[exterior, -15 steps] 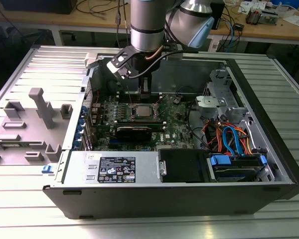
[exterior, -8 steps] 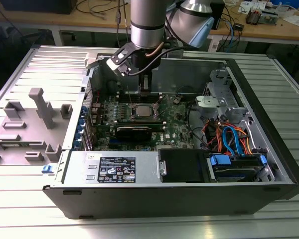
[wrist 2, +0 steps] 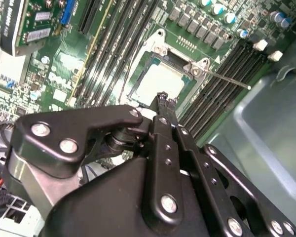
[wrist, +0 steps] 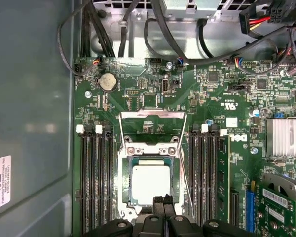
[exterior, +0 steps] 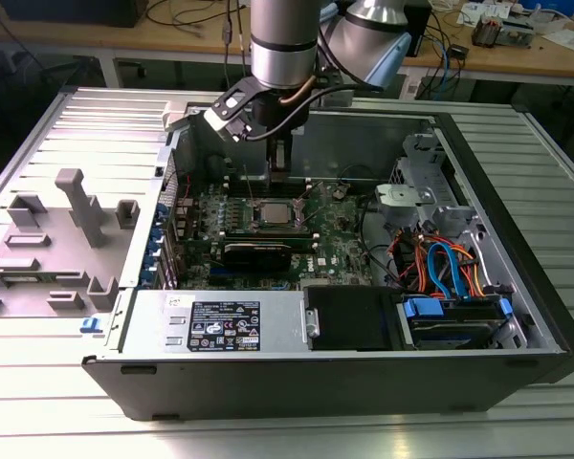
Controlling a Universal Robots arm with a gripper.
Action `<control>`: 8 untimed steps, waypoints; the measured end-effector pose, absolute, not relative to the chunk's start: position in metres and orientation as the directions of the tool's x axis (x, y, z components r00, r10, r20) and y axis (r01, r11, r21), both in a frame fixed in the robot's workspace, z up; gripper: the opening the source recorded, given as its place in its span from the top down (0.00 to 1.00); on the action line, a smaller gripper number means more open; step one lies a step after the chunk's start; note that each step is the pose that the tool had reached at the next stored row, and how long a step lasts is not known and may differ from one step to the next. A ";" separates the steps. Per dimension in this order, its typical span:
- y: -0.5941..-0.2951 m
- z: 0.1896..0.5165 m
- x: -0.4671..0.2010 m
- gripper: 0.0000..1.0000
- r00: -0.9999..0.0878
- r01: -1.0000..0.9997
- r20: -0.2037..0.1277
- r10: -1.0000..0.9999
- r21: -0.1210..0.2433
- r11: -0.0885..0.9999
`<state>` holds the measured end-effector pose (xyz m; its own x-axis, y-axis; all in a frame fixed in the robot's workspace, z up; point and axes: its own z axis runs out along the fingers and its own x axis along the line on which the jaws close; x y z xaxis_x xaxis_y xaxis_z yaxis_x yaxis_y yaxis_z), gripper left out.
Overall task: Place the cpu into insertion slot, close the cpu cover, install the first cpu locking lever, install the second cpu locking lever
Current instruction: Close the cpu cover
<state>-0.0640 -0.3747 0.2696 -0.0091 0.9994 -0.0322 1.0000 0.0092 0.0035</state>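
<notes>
Fingers (wrist: 159, 200): clenched together, grasping nothing.
cpu (wrist: 150, 183): just under the tips, seated flat in the insertion slot (wrist: 124, 187).
cpu cover (wrist: 153, 115): beyond the tips, standing open, probably to keep the slot reachable.

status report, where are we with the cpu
gripper shut, empty, low over the socket's edge. cpu seated in insertion slot. cpu cover open, standing up beyond the socket. nothing in the way.
</notes>
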 end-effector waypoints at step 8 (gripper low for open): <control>-0.375 0.277 -0.063 0.89 -0.009 1.000 -0.032 0.999 0.003 0.009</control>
<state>-0.0632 -0.3747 0.2765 -0.0094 0.9994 -0.0323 0.9999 0.0095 0.0034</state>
